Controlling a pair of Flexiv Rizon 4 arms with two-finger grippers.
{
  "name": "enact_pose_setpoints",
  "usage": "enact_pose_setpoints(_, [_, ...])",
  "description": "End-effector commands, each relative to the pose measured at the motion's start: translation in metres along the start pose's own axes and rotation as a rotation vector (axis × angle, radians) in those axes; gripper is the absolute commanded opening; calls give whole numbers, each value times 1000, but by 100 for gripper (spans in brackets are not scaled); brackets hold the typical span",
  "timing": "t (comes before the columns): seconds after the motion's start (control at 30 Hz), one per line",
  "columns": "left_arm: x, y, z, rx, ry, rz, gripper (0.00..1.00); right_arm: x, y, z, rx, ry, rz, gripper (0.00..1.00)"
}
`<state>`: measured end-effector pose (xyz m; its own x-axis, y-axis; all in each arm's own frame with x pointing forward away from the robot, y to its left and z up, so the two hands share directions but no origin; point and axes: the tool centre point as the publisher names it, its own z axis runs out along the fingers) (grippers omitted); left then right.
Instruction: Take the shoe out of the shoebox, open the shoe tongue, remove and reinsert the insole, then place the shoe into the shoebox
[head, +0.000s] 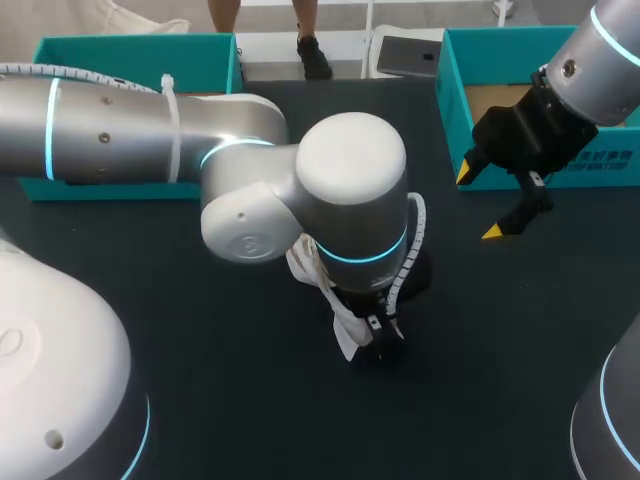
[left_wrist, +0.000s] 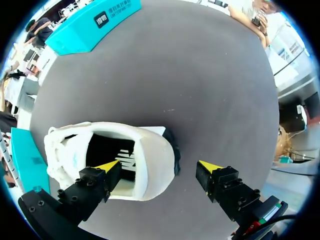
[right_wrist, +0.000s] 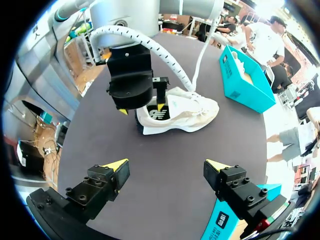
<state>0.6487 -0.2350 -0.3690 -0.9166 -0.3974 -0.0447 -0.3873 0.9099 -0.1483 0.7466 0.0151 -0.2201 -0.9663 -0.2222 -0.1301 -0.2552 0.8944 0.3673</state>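
Left wrist view: left gripper (left_wrist: 161, 166), wide open and holding nothing, straddles the white shoe's (left_wrist: 150, 150) heel, one finger inside the collar. Head view: shoe at frame centre; right gripper (head: 480, 203), upper right, open, empty. Risk: closing may pinch only the heel wall, missing the insole (left_wrist: 117, 147) and dragging the unbraced shoe.

The counter (head: 230, 420) is dark, almost black. Its top is flat and dull, not shiny. It lies under the left pincer (left_wrist: 160, 166) and spreads out far ahead of it and to both sides of it. A little way ahead of that pincer there is a tiny pale speck (left_wrist: 170, 110) on the dark top. The same counter lies under the right pincer (right_wrist: 167, 164) too. There it spreads out ahead of the pincer and beside it, plain and dark all over.
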Motion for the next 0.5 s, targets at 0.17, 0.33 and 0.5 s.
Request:
enact_pose_setpoints(0.17, [2,-9,15,-28,16,-6,79,0,0,1,4,-1,1,100])
enact_pose_setpoints(0.33, [5,-9,17,-37,24,-4,56,0,0,1,4,-1,1,100])
enact_pose_setpoints(0.5, [6,-7,23,-57,45,-10,47,0,0,1,4,-1,1,100])
